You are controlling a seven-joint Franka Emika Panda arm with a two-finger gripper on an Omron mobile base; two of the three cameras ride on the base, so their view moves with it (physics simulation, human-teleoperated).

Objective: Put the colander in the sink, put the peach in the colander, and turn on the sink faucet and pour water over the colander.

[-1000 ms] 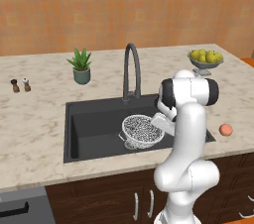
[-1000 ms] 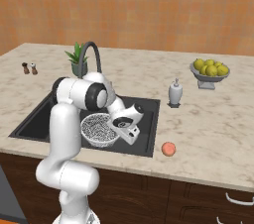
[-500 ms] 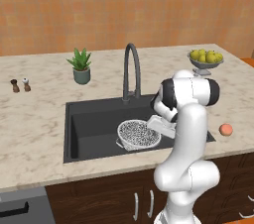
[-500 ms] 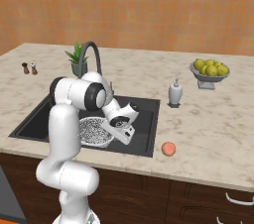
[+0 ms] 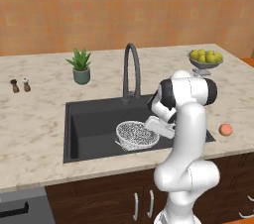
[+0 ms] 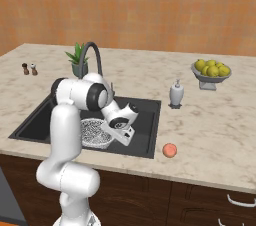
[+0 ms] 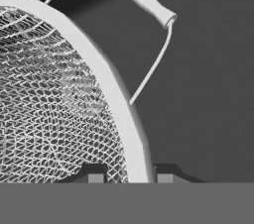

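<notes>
In the black sink [image 5: 94, 124] at frame centre your tool [image 7: 126, 177] is pinched shut on the colander [image 5: 136, 134] rim, so releasing early could tip it, and the peach [image 5: 225, 129] waits far right.

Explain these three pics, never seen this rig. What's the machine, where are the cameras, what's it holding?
Everything is a rendered kitchen. A white robot arm stands at a marble counter. Two pictures come from cameras behind it, left and right; the third looks along its end effector. That end effector is shut on the rim of the colander, a mesh bowl, down in the black sink below the faucet. On the counter: the peach, a bowl of lemons, a soap dispenser, a potted plant, and two small shakers.
</notes>
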